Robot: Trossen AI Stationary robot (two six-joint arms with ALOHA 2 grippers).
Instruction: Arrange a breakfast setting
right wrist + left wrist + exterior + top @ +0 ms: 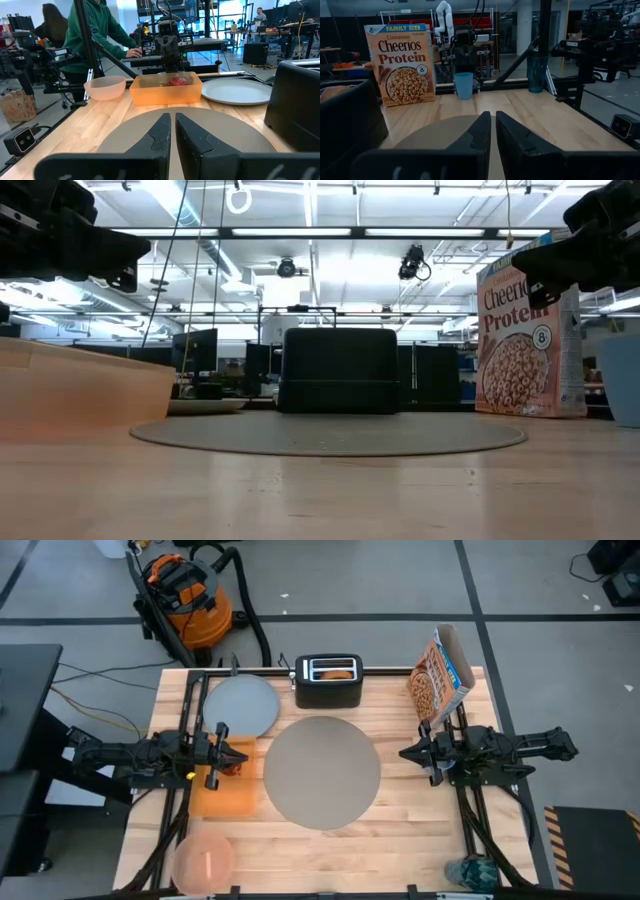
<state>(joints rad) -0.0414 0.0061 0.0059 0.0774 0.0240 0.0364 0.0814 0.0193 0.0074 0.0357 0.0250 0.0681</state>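
Closed, both my left gripper (493, 131) and right gripper (173, 131) hover empty; reaching blind, I might knock the apple (177, 81) out of its orange tray (224, 791).

My left gripper (493, 131) has its 2 fingers (477, 132) nearly together, above the orange tray. Beyond the placemat stands the cereal box (404, 64), and beside it the small blue cup (463, 85) on the wooden table (545, 120).
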